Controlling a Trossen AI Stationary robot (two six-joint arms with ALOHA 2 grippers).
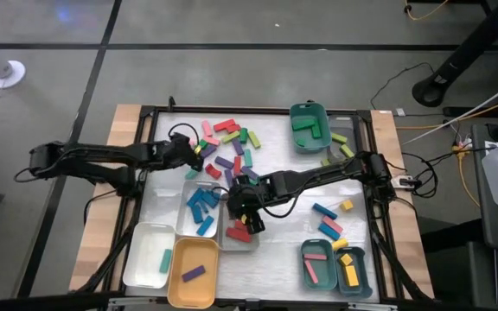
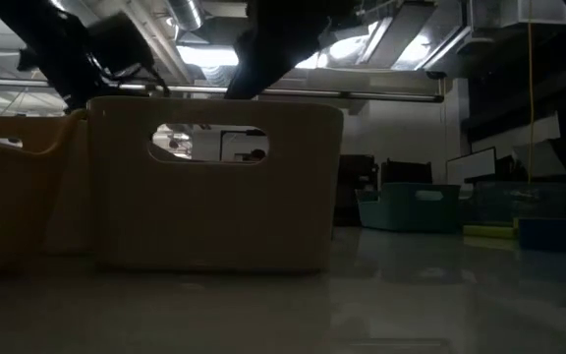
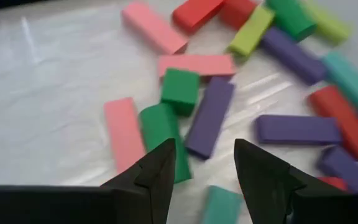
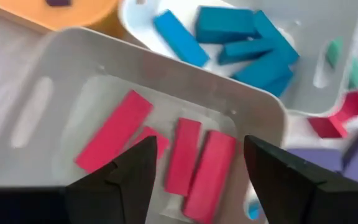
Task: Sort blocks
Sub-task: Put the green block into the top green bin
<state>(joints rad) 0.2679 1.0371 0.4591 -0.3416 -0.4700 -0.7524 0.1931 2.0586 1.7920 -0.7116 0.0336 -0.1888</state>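
Observation:
A loose pile of coloured blocks (image 1: 227,147) lies on the white mat toward the table's far side. My left gripper (image 1: 194,155) hovers open at the pile's left edge; in its wrist view the fingers (image 3: 204,165) stand over a purple block (image 3: 209,118) and a green block (image 3: 163,134) without touching them. My right gripper (image 1: 242,205) hangs open over a grey tray (image 1: 251,244) holding several red blocks (image 4: 191,158). Nothing sits between its fingers (image 4: 197,165). Beside it, a second grey tray (image 1: 187,186) holds blue blocks (image 4: 241,43).
Near edge: a white tray (image 1: 150,255) with one teal block and an orange tray (image 1: 193,272) with a purple block. Far right: a teal tray (image 1: 309,128) of green blocks. Near right: two teal trays (image 1: 335,268) with pink and yellow blocks, loose blocks (image 1: 328,220) beside them.

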